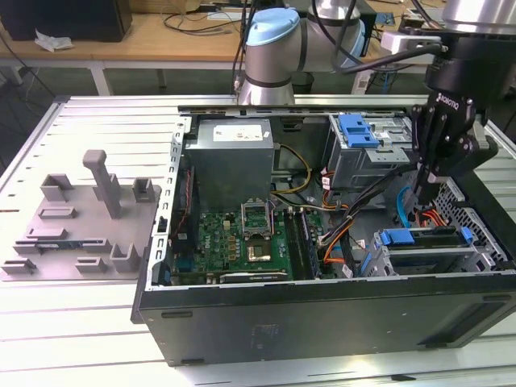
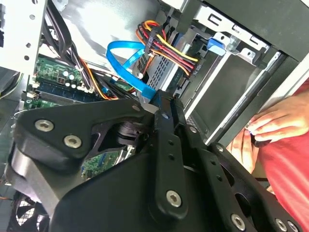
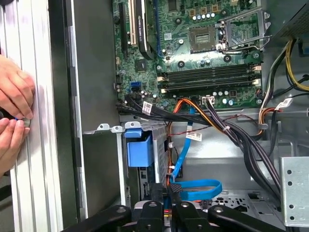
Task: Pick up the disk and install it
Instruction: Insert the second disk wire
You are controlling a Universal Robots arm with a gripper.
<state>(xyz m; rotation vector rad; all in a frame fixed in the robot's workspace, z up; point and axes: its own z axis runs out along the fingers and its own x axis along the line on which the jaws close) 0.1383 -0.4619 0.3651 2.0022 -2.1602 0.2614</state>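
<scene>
Tool [image 1: 422,196] inside PC case [image 1: 322,310], just above disk [image 1: 419,239] in its bay; fingers look together — gripping nothing; hands [image 3: 12,113] by tabletop edge.

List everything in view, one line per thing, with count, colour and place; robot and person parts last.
computer case: one, black, open on the slatted table.
power supply: one, grey, at the case's rear.
motherboard: one, green, on the case floor.
disk: one, silver in blue carrier, in the bay below the pincer.
latch: one, light blue, on the upper grey cage.
fixture tray: one, grey, at the exterior view's left.
flat cable: one, blue, looped beside the drive.
hands: two, beside the case.
pincer: one, black, above the disk bay.
</scene>
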